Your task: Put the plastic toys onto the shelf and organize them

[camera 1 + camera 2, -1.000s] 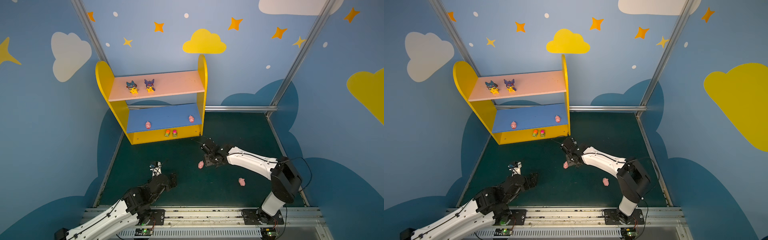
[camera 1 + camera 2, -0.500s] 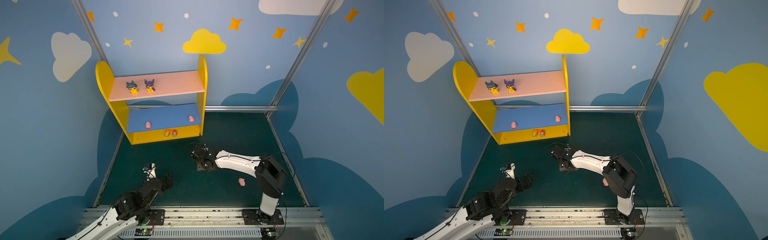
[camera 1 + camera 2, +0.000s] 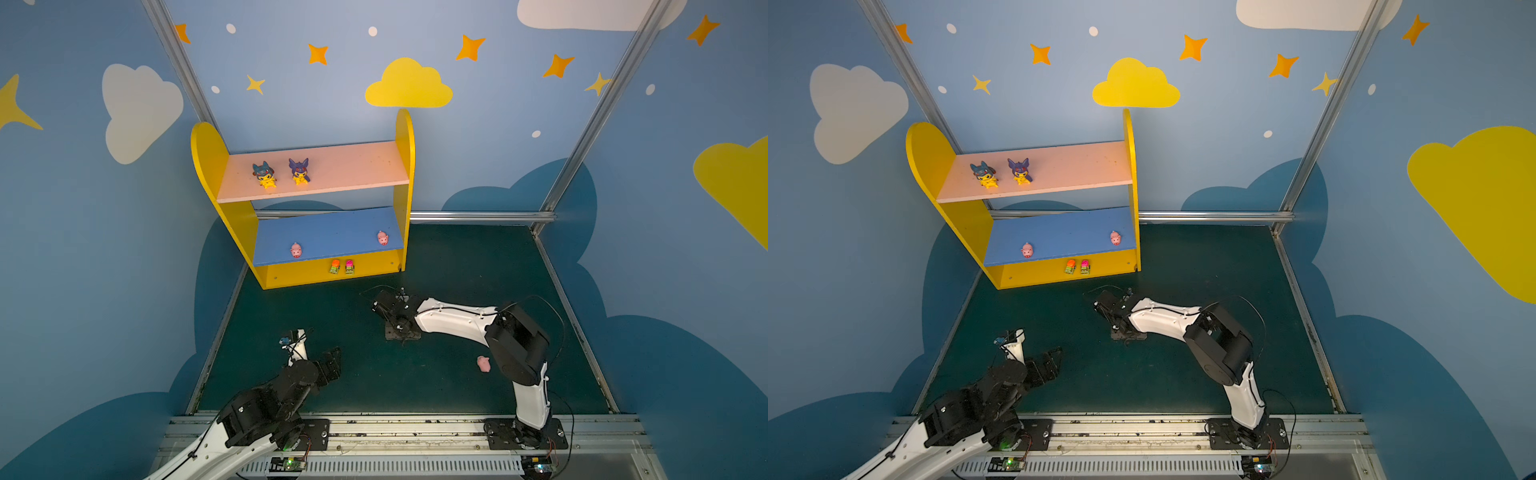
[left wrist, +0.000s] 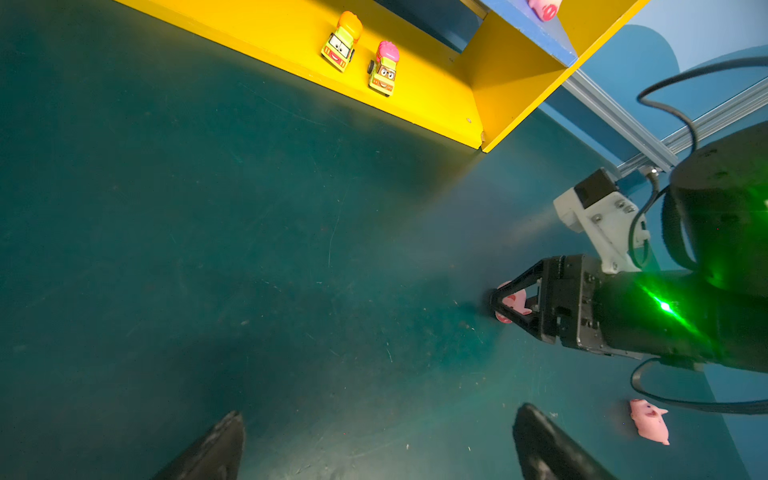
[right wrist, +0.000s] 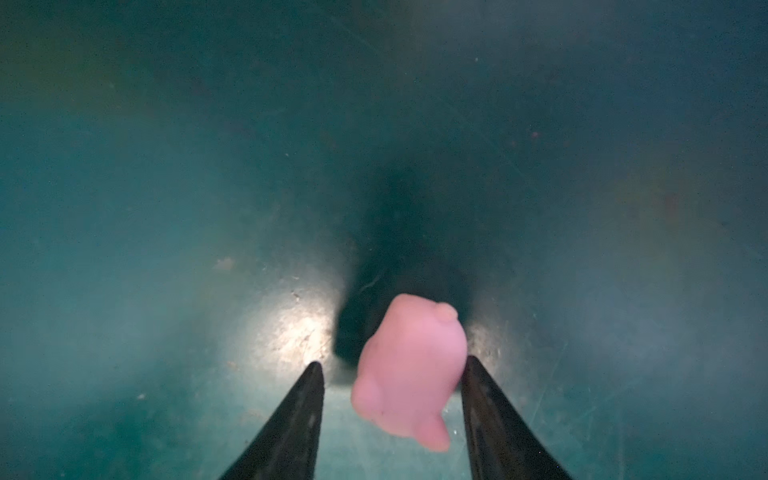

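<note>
Between the jaws of the right gripper [image 5: 392, 362], which is lowered to the floor [image 5: 166, 208], a pink pig [image 5: 409, 365] is seen, sitting off-centre. One finger [image 5: 486, 399] is touched by its flank, while a gap is left to the other finger [image 5: 299, 415]. The jaws are thus partly open around the pig, and no grip is made yet. The pig's long axis is laid roughly along the fingers, a little slanted, so the squeeze is judged to fall across its narrow flanks. A small sideways nudge is to be expected as the free finger meets it. Behind this gripper, near the elbow of its arm, a second pig [image 3: 483, 363] is seen lying on the floor, nearer to the right arm than to the left. Well apart to the side, the left gripper [image 4: 379, 412] is held wide open and empty. Farthest off, beyond the jaws, the shelf [image 3: 405, 137] is found, with two pigs [image 3: 295, 250] already set on its blue board [image 3: 332, 224].
</note>
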`<action>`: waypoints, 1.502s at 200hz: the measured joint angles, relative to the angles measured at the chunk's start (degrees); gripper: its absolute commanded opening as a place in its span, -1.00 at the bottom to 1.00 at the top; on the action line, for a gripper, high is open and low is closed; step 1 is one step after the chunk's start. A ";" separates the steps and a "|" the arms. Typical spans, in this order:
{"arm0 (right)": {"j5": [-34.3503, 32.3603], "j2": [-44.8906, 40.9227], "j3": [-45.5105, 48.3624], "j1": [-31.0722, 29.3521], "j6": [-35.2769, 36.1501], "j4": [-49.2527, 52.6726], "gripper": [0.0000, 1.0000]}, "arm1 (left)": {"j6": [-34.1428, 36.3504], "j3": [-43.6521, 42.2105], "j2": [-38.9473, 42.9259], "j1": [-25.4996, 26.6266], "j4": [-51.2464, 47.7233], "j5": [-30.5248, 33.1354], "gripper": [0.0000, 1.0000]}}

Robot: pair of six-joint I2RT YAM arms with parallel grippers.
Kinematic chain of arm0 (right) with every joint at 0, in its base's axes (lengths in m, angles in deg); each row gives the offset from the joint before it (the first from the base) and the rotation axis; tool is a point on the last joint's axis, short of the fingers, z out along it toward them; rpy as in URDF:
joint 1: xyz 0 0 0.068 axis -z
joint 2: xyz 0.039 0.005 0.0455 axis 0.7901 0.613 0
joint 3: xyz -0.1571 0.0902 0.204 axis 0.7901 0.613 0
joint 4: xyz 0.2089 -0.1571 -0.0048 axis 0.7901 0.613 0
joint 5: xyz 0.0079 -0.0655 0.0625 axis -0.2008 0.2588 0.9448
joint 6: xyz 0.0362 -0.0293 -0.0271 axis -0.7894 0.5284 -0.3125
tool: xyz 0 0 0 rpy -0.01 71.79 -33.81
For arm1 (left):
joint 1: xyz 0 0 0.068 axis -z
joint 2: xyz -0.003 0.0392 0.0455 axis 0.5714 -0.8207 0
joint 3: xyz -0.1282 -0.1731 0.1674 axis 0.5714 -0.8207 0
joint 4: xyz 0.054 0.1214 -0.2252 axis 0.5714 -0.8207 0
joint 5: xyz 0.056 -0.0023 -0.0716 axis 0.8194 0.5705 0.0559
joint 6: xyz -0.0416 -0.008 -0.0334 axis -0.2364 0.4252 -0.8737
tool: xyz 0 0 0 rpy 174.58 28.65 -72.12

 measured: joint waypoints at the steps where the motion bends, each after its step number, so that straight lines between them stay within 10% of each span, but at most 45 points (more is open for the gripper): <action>1: 0.00 0.02 0.00 0.00 0.00 -0.02 -0.01 | 0.00 0.00 0.00 0.00 0.00 -0.02 1.00; 182: -0.02 2.56 -4.46 1.92 10.80 3.06 -0.55 | 0.83 0.68 -9.20 -0.26 2.01 0.00 1.00; 300: 1.18 9.14 -42.97 6.14 34.69 14.99 -0.56 | 2.60 4.24 -16.52 -8.02 7.28 0.72 0.99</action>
